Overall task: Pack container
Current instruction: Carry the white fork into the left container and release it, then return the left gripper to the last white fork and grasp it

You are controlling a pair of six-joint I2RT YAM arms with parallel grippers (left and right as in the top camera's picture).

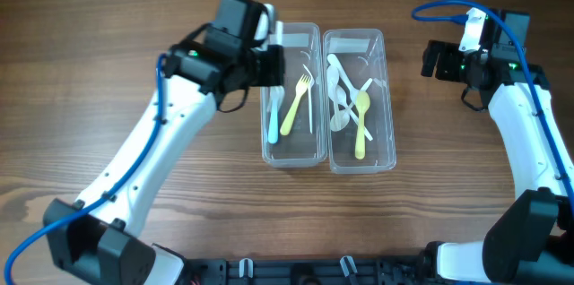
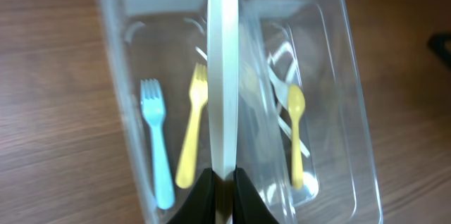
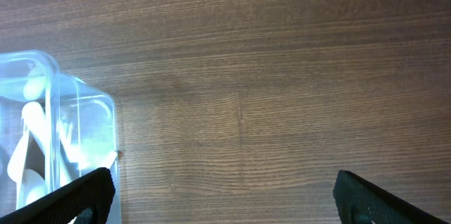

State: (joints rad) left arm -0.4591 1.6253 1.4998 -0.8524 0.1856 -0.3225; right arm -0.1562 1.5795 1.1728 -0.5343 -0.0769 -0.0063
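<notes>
Two clear plastic containers stand side by side. The left container (image 1: pixel 291 161) holds a blue fork (image 1: pixel 273 119), a yellow fork (image 1: pixel 296 101) and a white fork (image 1: pixel 310 106). The right container (image 1: pixel 363 168) holds white spoons (image 1: pixel 341 97) and a yellow spoon (image 1: pixel 361 119). My left gripper (image 1: pixel 267 65) is shut on a white utensil handle (image 2: pixel 224 76) above the left container's left side. The left wrist view shows the blue fork (image 2: pixel 156 146), yellow fork (image 2: pixel 192 129) and yellow spoon (image 2: pixel 296 132) below. My right gripper (image 3: pixel 222 189) is open and empty over bare table.
The right arm (image 1: pixel 475 56) hovers to the right of the right container, whose corner shows in the right wrist view (image 3: pixel 84 111). The wooden table (image 1: pixel 108 16) surrounds both containers.
</notes>
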